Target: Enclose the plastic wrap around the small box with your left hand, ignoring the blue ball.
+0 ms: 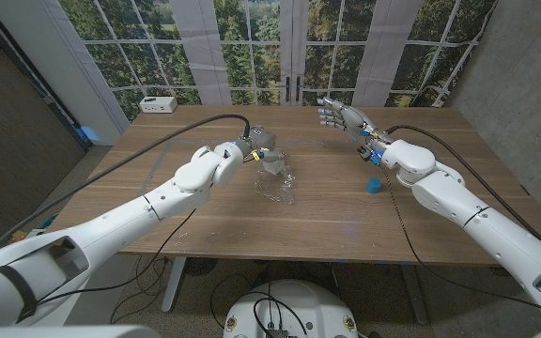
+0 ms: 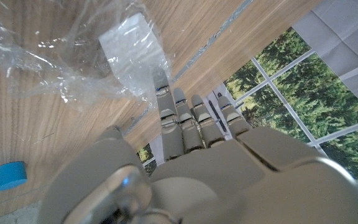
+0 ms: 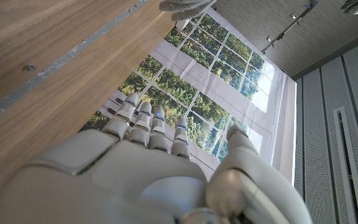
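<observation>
One small white box [image 2: 131, 53] sits near the middle of the wooden table [image 1: 346, 216] on crinkled clear plastic wrap [image 1: 277, 188], the left hand [image 1: 258, 148] touching it with straight fingers [image 2: 180, 115], grasping nothing, while the right hand [image 1: 344, 116] hovers released, beyond a blue object [image 1: 373, 185].

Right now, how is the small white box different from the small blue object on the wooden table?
The small white box is pale and boxy, while the small blue object is bright blue and looks squat and round. The box sits on crumpled clear plastic wrap by the left hand; the blue object lies bare, nearer the right arm. The left fingertips reach the box; nothing touches the blue object. Both rest on the table.
</observation>
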Robot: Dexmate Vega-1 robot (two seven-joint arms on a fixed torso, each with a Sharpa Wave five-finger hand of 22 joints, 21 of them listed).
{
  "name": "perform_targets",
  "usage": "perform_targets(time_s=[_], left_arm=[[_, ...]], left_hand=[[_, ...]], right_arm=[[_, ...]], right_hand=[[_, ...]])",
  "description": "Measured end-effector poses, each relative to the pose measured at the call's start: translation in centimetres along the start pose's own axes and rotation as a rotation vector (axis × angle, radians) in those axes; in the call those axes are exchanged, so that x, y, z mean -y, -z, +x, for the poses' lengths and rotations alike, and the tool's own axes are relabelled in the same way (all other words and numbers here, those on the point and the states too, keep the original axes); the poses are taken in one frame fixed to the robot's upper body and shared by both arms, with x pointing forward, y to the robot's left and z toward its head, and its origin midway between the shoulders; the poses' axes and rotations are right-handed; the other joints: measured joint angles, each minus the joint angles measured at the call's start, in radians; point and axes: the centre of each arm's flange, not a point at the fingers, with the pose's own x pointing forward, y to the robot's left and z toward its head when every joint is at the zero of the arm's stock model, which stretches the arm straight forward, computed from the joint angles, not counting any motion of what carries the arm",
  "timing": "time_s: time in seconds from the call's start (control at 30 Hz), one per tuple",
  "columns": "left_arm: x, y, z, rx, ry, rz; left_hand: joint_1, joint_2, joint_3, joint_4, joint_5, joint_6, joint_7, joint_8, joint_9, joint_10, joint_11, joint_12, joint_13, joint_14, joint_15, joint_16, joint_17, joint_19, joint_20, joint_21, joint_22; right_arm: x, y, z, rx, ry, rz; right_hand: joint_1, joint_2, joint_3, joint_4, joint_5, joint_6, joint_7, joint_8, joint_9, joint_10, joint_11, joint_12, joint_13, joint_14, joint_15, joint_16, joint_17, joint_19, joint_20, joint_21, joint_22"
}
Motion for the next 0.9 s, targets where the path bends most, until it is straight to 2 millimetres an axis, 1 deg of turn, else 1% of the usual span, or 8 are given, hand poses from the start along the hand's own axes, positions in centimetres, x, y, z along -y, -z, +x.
perform_targets(time_s=[0.1, 0.2, 0.27, 0.37, 0.5, 0.7, 0.83, 0.9], left_arm=[[-0.3, 0.1, -0.6, -0.018, -0.072, 0.000], [-0.8, 0.0, -1.1, -0.027, -0.140, 0.005], [-0.8, -0.2, -1.4, -0.030, -0.163, 0.005], [-1.2, -0.2, -1.8, -0.034, -0.210, 0.009], [-1.7, -0.2, -2.3, -0.025, -0.267, -0.005], [-2.2, -0.5, -3.0, 0.001, -0.313, -0.027], [-2.5, -0.5, -3.3, 0.022, -0.324, -0.044], [-2.5, -0.6, -3.4, 0.034, -0.322, -0.052]], left_hand=[[0.055, 0.007, 0.041, -0.041, 0.000, 0.000, 0.000, -0.012, 0.003, 0.007, -0.007, 0.000, 0.000, 0.006, -0.001, 0.000, -0.001, 0.008, -0.001, 0.000, 0.000], [0.095, 0.006, 0.069, -0.079, 0.000, 0.000, -0.001, -0.020, 0.003, 0.019, -0.019, 0.001, 0.000, 0.016, -0.001, 0.000, -0.001, 0.021, -0.003, 0.000, 0.000], [0.112, 0.002, 0.082, -0.100, 0.000, 0.013, -0.012, -0.020, 0.003, 0.028, -0.028, 0.006, 0.000, 0.025, 0.000, 0.000, -0.001, 0.025, -0.007, 0.006, 0.000], [0.128, -0.008, 0.097, -0.123, 0.000, 0.053, -0.010, -0.020, 0.007, 0.050, -0.033, 0.012, 0.000, 0.033, 0.001, 0.000, -0.001, 0.036, -0.007, 0.006, 0.000], [0.137, -0.012, 0.112, -0.146, 0.000, 0.103, -0.002, -0.015, 0.007, 0.088, -0.040, 0.027, 0.000, 0.057, 0.000, 0.004, -0.001, 0.046, -0.007, 0.010, 0.000], [0.142, -0.017, 0.117, -0.154, 0.000, 0.113, -0.006, -0.015, 0.012, 0.102, -0.044, 0.031, 0.001, 0.062, -0.002, 0.004, -0.001, 0.055, -0.009, 0.014, 0.000], [0.162, -0.037, 0.121, -0.184, 0.000, 0.113, -0.006, -0.016, 0.021, 0.097, -0.049, 0.030, 0.003, 0.061, -0.002, 0.003, -0.006, 0.058, -0.012, 0.014, 0.000], [0.172, -0.047, 0.124, -0.200, 0.000, 0.096, -0.023, -0.028, 0.021, 0.077, -0.053, 0.020, 0.004, 0.045, -0.001, -0.004, -0.006, 0.058, -0.012, 0.014, 0.000]], right_arm=[[0.0, 0.0, 0.0, 0.000, 0.000, -0.001], [0.0, 0.0, -0.1, 0.000, 0.000, -0.001], [0.0, 0.0, -0.1, 0.001, 0.000, -0.001], [0.0, -0.1, -0.1, 0.002, 0.000, -0.001], [0.0, -0.1, -0.2, 0.003, 0.000, -0.001], [-0.1, -0.2, -0.3, 0.005, 0.000, -0.002], [-0.1, -0.2, -0.3, 0.006, -0.001, -0.004], [-0.2, -0.3, -0.3, 0.008, -0.002, -0.005]], right_hand=[[0.000, 0.000, 0.000, 0.000, 0.000, 0.000, 0.000, 0.000, 0.000, 0.000, 0.000, 0.000, 0.000, 0.000, 0.000, 0.000, 0.000, 0.000, 0.000, 0.000, 0.000], [0.000, 0.000, 0.000, 0.000, 0.000, 0.000, 0.000, 0.000, 0.000, 0.000, 0.000, 0.000, 0.000, 0.000, 0.000, 0.000, 0.000, 0.000, 0.000, 0.000, 0.000], [0.000, 0.000, 0.000, 0.000, 0.000, 0.000, 0.000, 0.000, 0.000, 0.000, 0.000, 0.000, 0.000, 0.000, 0.000, 0.000, 0.000, 0.000, 0.000, 0.000, 0.000], [0.000, 0.000, 0.000, 0.000, 0.000, 0.000, 0.000, 0.000, 0.000, 0.000, 0.000, 0.000, 0.000, 0.000, 0.000, 0.000, 0.000, 0.000, 0.000, 0.000, 0.000], [0.000, 0.000, 0.000, 0.000, 0.000, 0.000, 0.000, 0.000, 0.000, 0.000, 0.000, 0.000, 0.000, 0.000, 0.000, 0.000, 0.000, 0.000, 0.000, 0.000, 0.000], [0.000, 0.000, 0.000, 0.000, 0.000, 0.000, 0.000, 0.000, 0.000, 0.000, 0.000, 0.000, 0.000, 0.000, 0.000, 0.000, 0.000, 0.000, 0.000, 0.000, 0.000], [0.000, 0.000, 0.000, 0.000, 0.000, 0.000, 0.000, 0.000, 0.000, 0.000, 0.000, 0.000, 0.000, 0.000, 0.000, 0.000, 0.000, 0.000, 0.000, 0.000, 0.000], [0.000, 0.000, 0.000, 0.000, 0.000, 0.000, 0.000, 0.000, 0.000, 0.000, 0.000, 0.000, 0.000, 0.000, 0.000, 0.000, 0.000, 0.000, 0.000, 0.000, 0.000]])
